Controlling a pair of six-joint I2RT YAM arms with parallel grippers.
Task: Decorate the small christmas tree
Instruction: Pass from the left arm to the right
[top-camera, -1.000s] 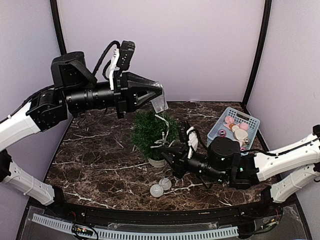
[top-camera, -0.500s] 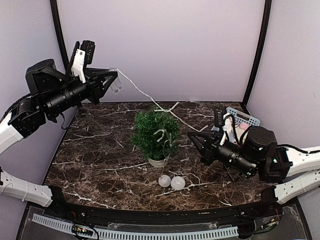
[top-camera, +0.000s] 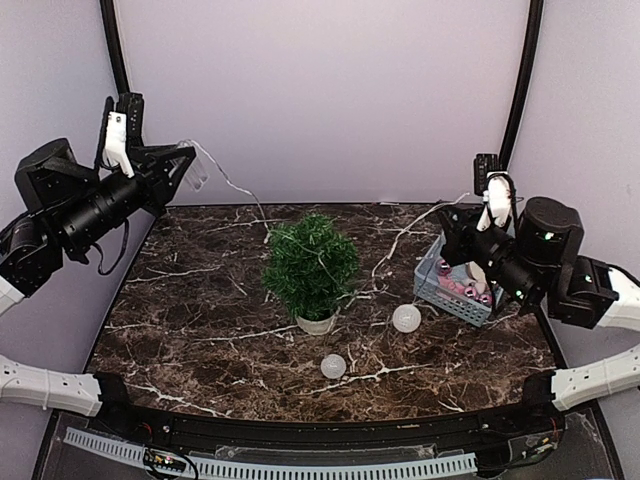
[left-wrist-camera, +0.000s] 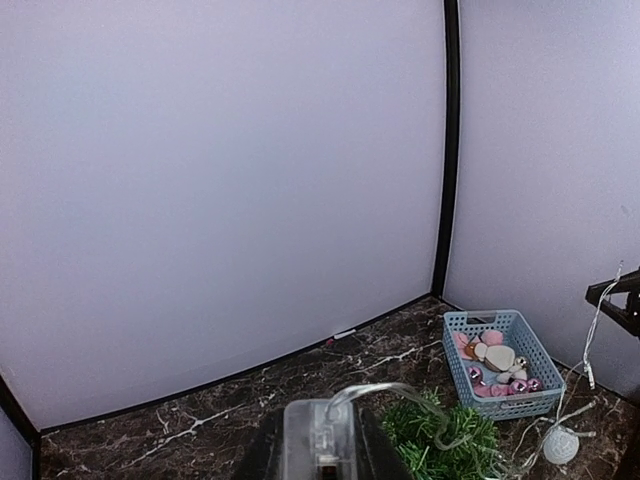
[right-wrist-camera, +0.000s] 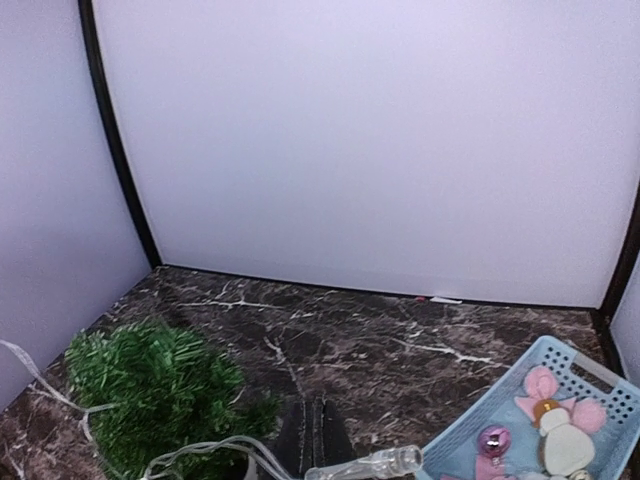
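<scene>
My left pincer (top-camera: 183, 160) clamps the clear box (left-wrist-camera: 318, 440) ending the light cord (top-camera: 235, 185), high and left of the small christmas tree (top-camera: 310, 262) standing mid-desk (top-camera: 200, 300). My right pincer (top-camera: 448, 248), pressed together, seems to pinch the cord over the blue basket (top-camera: 440, 290). I judge I am stringing lights, and next the cord must drop around the branches, though its path through the foliage is hidden.
</scene>
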